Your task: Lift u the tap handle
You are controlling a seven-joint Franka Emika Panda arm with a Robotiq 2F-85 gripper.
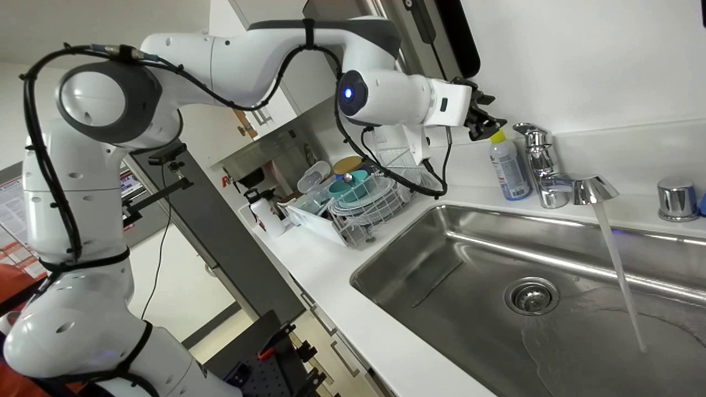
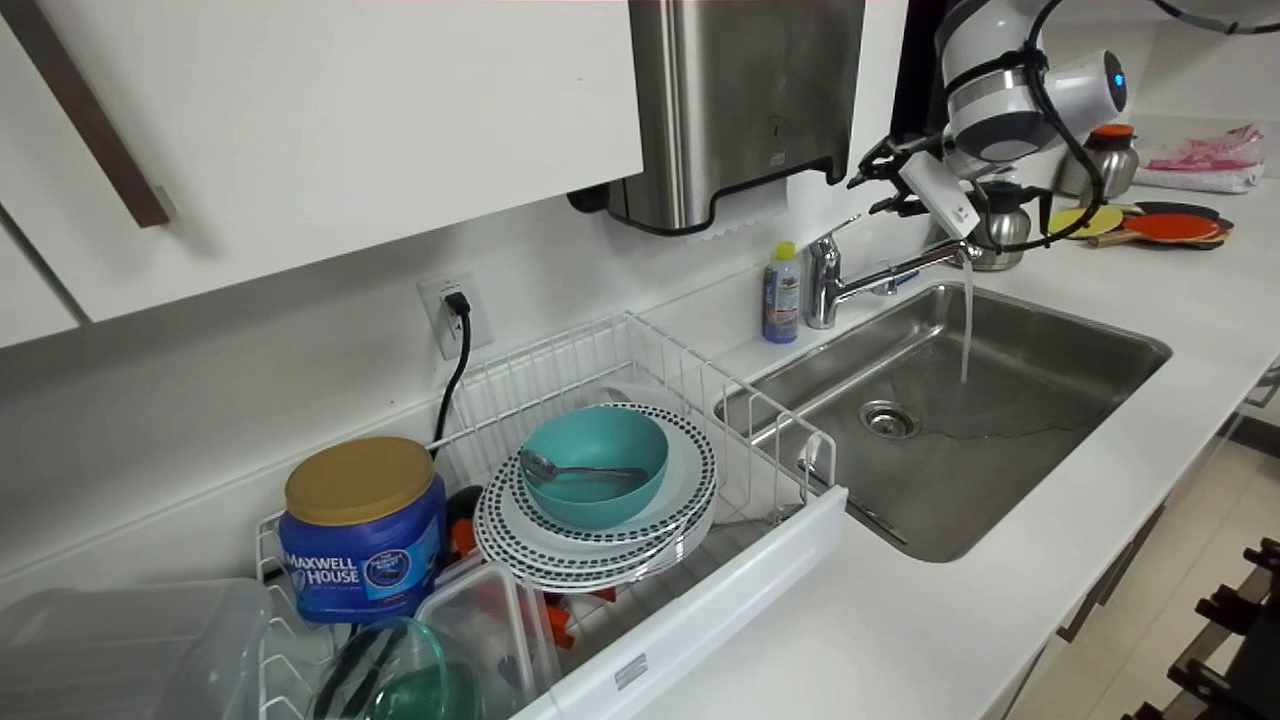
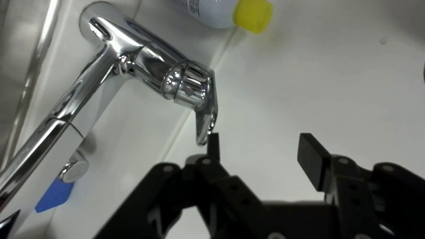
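The tap handle (image 1: 530,130) is a short chrome lever on top of the silver tap (image 1: 541,160). It also shows in an exterior view (image 2: 836,229) and in the wrist view (image 3: 207,114). Water runs from the spout (image 1: 594,190) into the sink. My gripper (image 1: 495,112) is open and empty, close to the handle and a little above it. In the wrist view, the gripper (image 3: 259,146) has its left fingertip overlapping the handle's tip; I cannot tell whether they touch. The handle is not between the fingers. The gripper also shows in an exterior view (image 2: 864,196).
A blue bottle with a yellow cap (image 1: 508,168) stands beside the tap, below the gripper. A small chrome fitting (image 1: 677,199) stands along the wall side. The steel sink (image 1: 441,275) lies in front. A dish rack (image 2: 790,560) and a paper towel dispenser (image 2: 750,110) are nearby.
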